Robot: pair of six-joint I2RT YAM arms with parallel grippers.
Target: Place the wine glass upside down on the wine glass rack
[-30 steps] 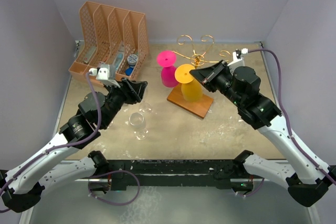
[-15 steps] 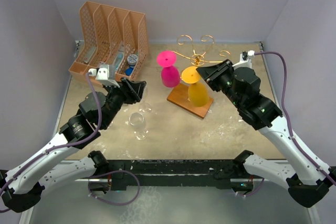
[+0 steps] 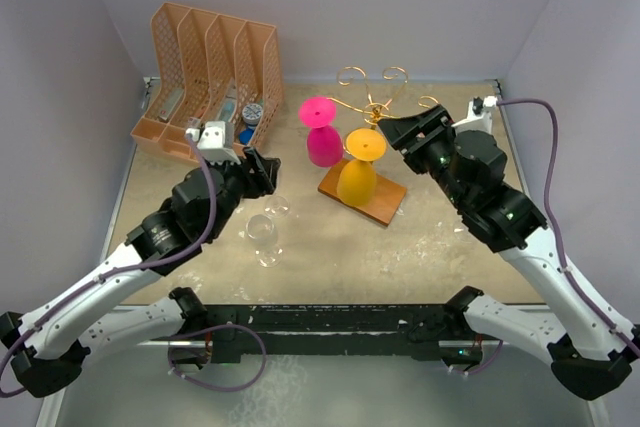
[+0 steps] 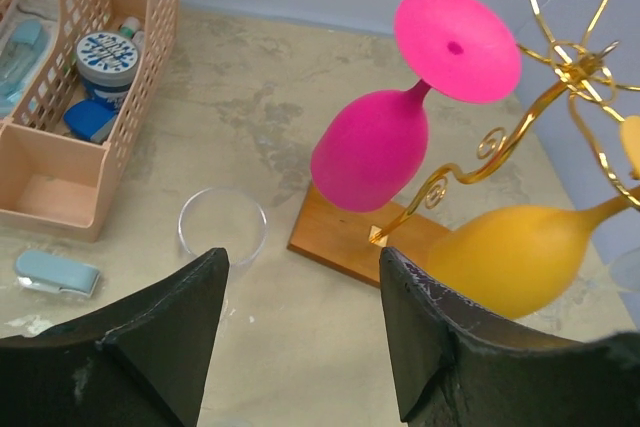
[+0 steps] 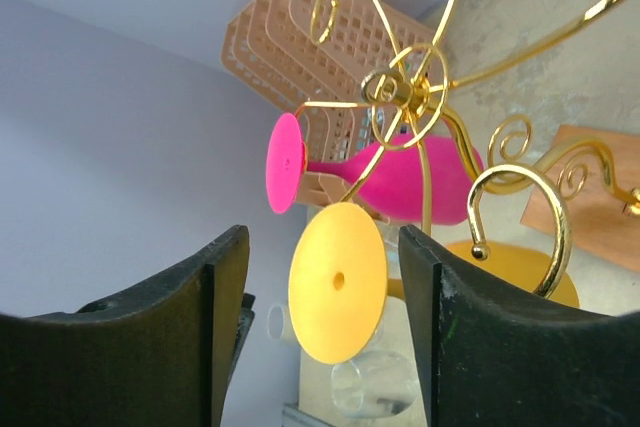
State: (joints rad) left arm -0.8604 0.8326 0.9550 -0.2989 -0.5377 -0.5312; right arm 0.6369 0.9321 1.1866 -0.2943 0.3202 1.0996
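Observation:
The gold wire wine glass rack (image 3: 377, 107) stands on its brown wooden base (image 3: 378, 204). A yellow wine glass (image 3: 357, 177) hangs upside down from one arm, its round foot (image 5: 338, 282) up. Beside it hangs a pink wine glass (image 3: 322, 143), also inverted. My right gripper (image 3: 396, 133) is open, its jaws either side of the yellow foot without touching it. A clear wine glass (image 3: 263, 233) stands on the table. Just behind that clear glass, my left gripper (image 3: 262, 173) is open and holds nothing. Its wrist view shows the clear rim (image 4: 222, 225) and the pink glass (image 4: 370, 147).
An orange plastic file organizer (image 3: 208, 75) with small items stands at the back left. A light blue object (image 4: 58, 274) lies in front of it. Grey walls close in the back and both sides.
My right gripper has opened and let go of the yellow glass, which now hangs from the rack by its foot. The left arm has shifted slightly forward, its jaws a little wider.

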